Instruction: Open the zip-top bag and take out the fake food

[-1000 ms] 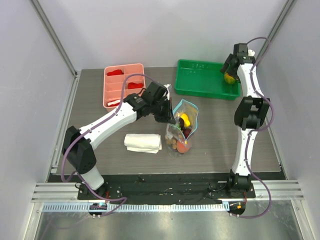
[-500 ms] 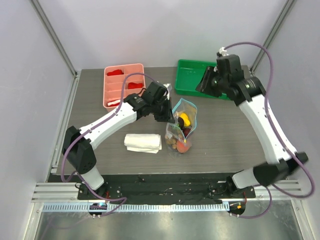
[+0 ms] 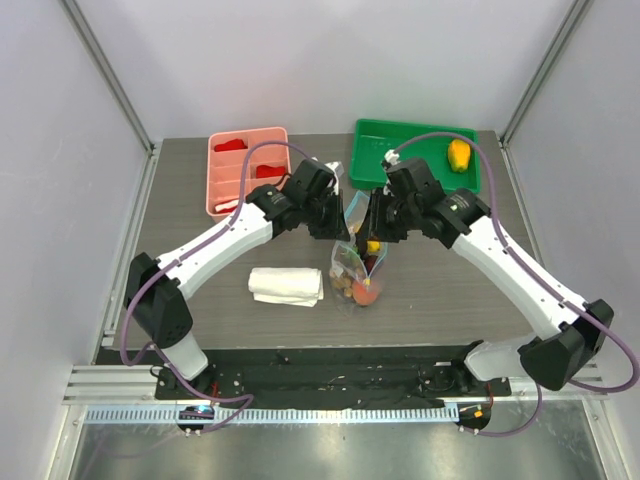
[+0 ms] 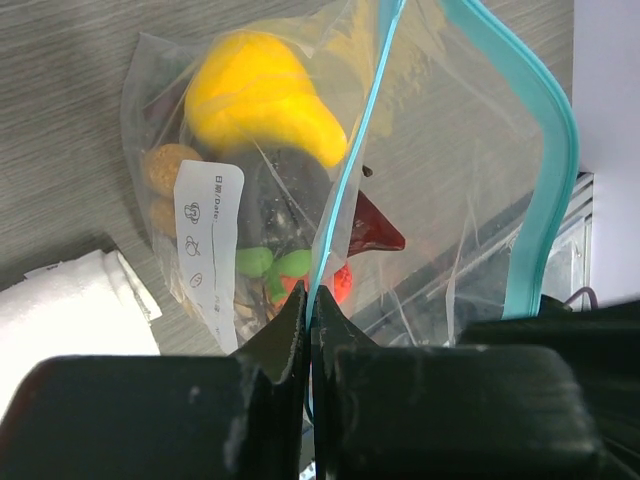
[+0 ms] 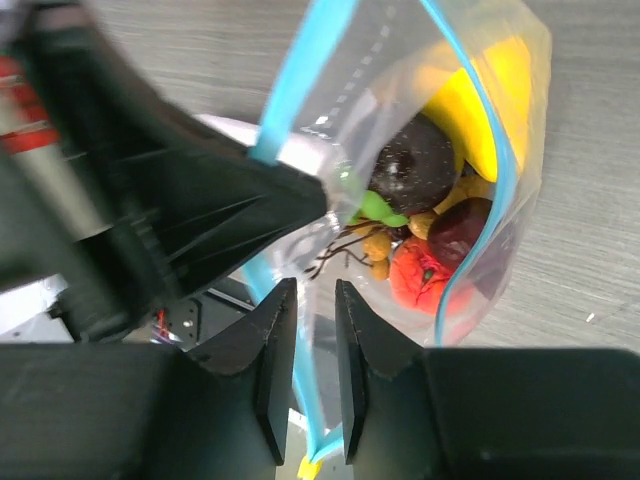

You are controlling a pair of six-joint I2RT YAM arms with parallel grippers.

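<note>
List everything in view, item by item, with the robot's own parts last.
zip-top bag: one, clear with a light-blue zip strip, table centre, mouth open
fake food: several, yellow, dark purple, red-orange, green, brown, inside the bag
yellow fruit: one, yellow, in the green tray
green tray: one, green, far right
pink tray: one, pink, far left
red pieces: a few, red, in the pink tray
white cloth: one, white, folded, left of the bag
table: one, grey-brown
left gripper: one, black, shut on the bag's rim
right gripper: one, black, jaws slightly apart at the opposite rim, grip unclear
</note>
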